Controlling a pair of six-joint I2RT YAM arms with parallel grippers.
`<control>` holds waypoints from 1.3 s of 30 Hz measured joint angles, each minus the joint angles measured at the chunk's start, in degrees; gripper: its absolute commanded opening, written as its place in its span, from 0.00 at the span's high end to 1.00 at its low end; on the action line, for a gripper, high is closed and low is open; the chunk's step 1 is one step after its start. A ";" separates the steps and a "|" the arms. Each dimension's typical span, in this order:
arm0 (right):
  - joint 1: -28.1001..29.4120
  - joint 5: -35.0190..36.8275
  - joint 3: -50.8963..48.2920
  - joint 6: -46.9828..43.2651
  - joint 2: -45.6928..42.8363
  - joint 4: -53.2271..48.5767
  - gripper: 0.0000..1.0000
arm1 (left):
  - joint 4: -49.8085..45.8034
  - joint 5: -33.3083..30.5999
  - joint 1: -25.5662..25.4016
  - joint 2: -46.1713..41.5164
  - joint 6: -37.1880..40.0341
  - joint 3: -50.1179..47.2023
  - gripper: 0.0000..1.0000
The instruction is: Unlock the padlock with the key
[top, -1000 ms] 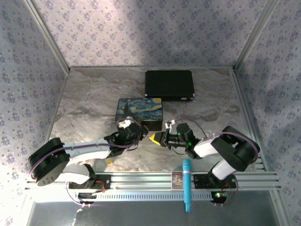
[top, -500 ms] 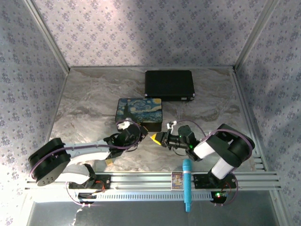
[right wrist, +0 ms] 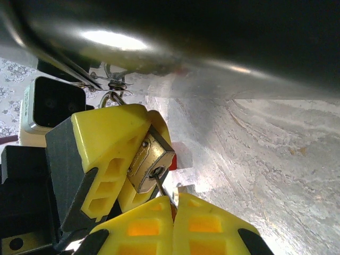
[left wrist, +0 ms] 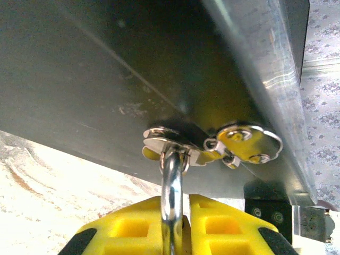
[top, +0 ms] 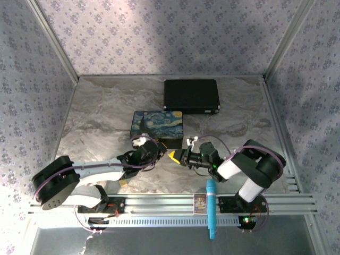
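Note:
The tiny brass padlock (right wrist: 151, 159) hangs by its silvery shackle (left wrist: 171, 180) from the hasp (left wrist: 212, 146) on the front of the painted box (top: 157, 125). My left gripper (left wrist: 183, 204) is shut on the padlock, its yellow fingers (right wrist: 106, 133) clamping the brass body. The key's thin blade (right wrist: 159, 186) sits in the keyhole on the padlock's bottom face. My right gripper (right wrist: 172, 204) is shut on the key, whose head is hidden between the pads. In the top view the left gripper (top: 159, 151) and right gripper (top: 178, 155) meet tip to tip in front of the box.
A black case (top: 191, 94) lies behind the painted box. A blue pen (top: 211, 207) rests across the front rail. A small red block (right wrist: 180, 162) sits on the marble table just behind the padlock. A small yellow block (top: 123, 182) lies near the left arm.
The right arm's elbow has swung inward and its gripper has edged left toward the padlock. The left arm holds still.

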 measured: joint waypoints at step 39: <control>-0.35 2.67 0.98 9.03 1.51 5.86 1.00 | 6.36 -7.30 -1.38 -0.85 -3.72 -1.33 1.00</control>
